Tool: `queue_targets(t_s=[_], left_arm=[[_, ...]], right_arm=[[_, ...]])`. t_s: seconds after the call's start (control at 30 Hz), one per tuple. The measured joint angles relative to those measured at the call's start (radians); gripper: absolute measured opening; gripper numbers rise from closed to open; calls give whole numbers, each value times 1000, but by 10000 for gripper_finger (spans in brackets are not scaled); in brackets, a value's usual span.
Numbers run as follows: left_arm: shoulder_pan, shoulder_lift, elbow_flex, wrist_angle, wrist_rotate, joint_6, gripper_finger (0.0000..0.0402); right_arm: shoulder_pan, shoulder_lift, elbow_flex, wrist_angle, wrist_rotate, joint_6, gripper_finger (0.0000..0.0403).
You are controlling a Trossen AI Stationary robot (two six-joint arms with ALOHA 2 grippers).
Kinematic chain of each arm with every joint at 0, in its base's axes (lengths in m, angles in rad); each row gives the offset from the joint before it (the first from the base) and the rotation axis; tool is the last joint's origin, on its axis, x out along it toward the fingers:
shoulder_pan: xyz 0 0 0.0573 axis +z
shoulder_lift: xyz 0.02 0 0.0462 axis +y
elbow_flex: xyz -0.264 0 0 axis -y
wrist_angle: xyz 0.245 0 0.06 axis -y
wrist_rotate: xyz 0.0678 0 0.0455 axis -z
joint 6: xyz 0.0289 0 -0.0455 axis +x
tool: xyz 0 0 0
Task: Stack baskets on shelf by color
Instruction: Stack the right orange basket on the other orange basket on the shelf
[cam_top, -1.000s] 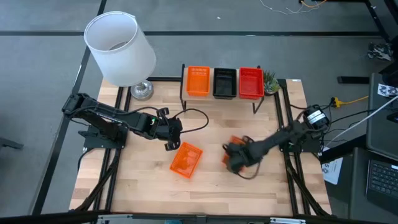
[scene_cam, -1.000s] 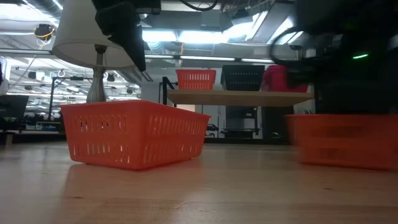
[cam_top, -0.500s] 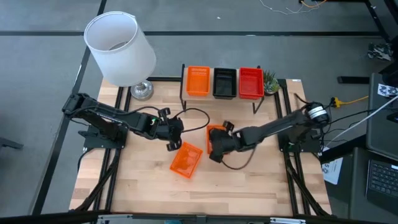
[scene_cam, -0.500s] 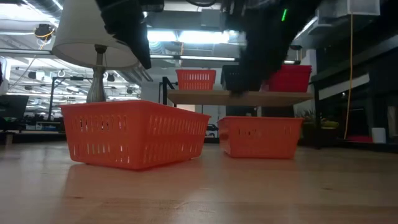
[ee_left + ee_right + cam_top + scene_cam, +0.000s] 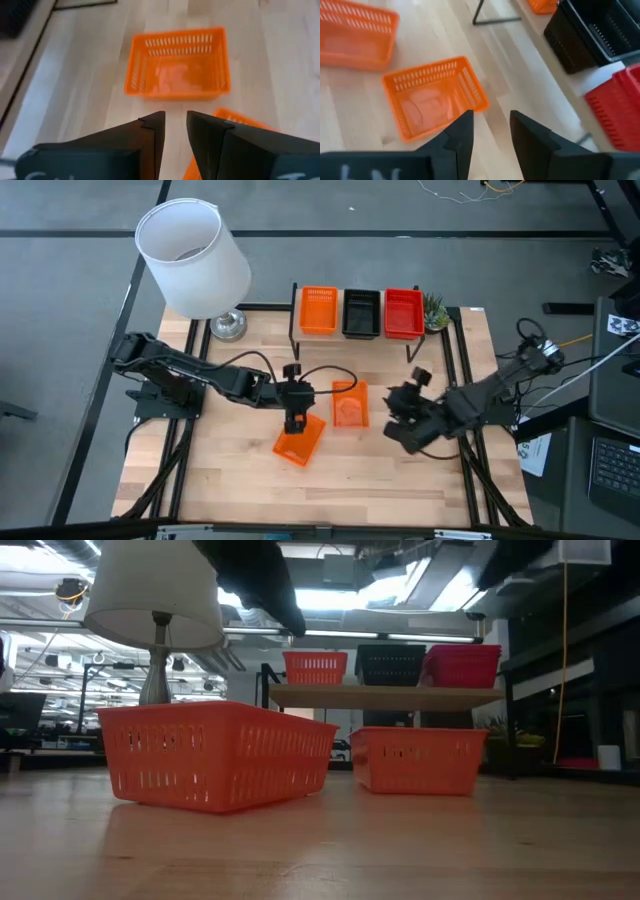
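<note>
Two orange baskets sit loose on my table: tilted basket (image 5: 299, 438) under the left gripper (image 5: 294, 420), square basket (image 5: 349, 403) beyond it. The low and wrist views show their slotted walls; overhead shows shelf (image 5: 434, 335) holding orange, black, red. Both grippers' fingers stand slightly parted, empty; right gripper (image 5: 405, 416) hovers clear.

On the low light-wood plank shelf (image 5: 360, 340) at twelve o'clock sit three perforated plastic baskets (image 5: 361, 313) side by side. Two more orange mesh baskets lie mid-table: one (image 5: 349, 403) central, the other (image 5: 300, 437) just beside it toward seven o'clock.
</note>
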Motion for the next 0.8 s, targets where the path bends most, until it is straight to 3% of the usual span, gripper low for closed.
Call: queue_targets(t_s=[0.13,0.23,0.4,0.5,0.67,0.8], left_arm=[[-1,-1,1,-1,0,-31,73],[-6,-6,1,4,-1,-31,73],[-9,-5,1,6,0,-53,73],[-8,-6,1,5,0,-74,73],[-5,-5,1,12,6,-80,73],[25,-5,1,40,7,-88,73]], right_arm=[[38,-158,-287,258,57,5,131],[-14,-292,-522,571,36,-99,131],[-150,-482,-883,1291,-270,-493,131],[-234,-576,-1034,1571,-391,-630,131],[-312,-740,-1144,1623,-476,-705,131],[-357,-857,-1147,1511,-479,-815,131]])
